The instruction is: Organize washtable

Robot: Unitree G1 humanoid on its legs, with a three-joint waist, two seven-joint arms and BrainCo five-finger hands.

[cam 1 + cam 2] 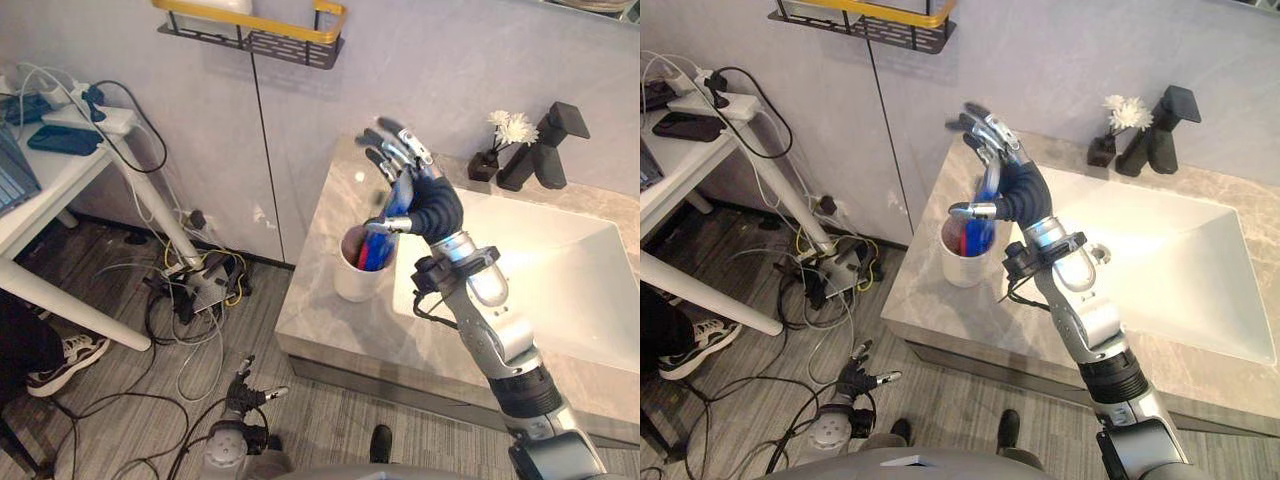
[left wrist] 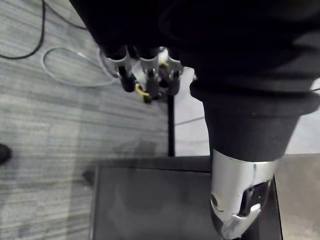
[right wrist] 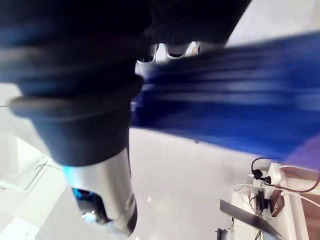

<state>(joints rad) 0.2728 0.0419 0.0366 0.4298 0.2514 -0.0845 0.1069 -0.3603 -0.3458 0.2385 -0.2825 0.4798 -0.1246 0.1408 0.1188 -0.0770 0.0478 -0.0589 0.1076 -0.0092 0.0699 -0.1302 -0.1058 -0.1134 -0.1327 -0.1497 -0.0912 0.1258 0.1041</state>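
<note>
A white cup stands on the grey marble counter left of the sink. A blue tube-like item sticks up out of the cup beside a dark red item. My right hand hovers just above the cup, its fingers partly curled, the thumb low by the cup's rim. The blue item runs close past the palm in the right wrist view. My left hand hangs low over the floor with relaxed fingers.
The white sink basin lies right of the cup, with a black faucet and a small vase of white flowers behind it. A black and yellow wall shelf hangs above. A white table, floor cables and a person's shoe are at left.
</note>
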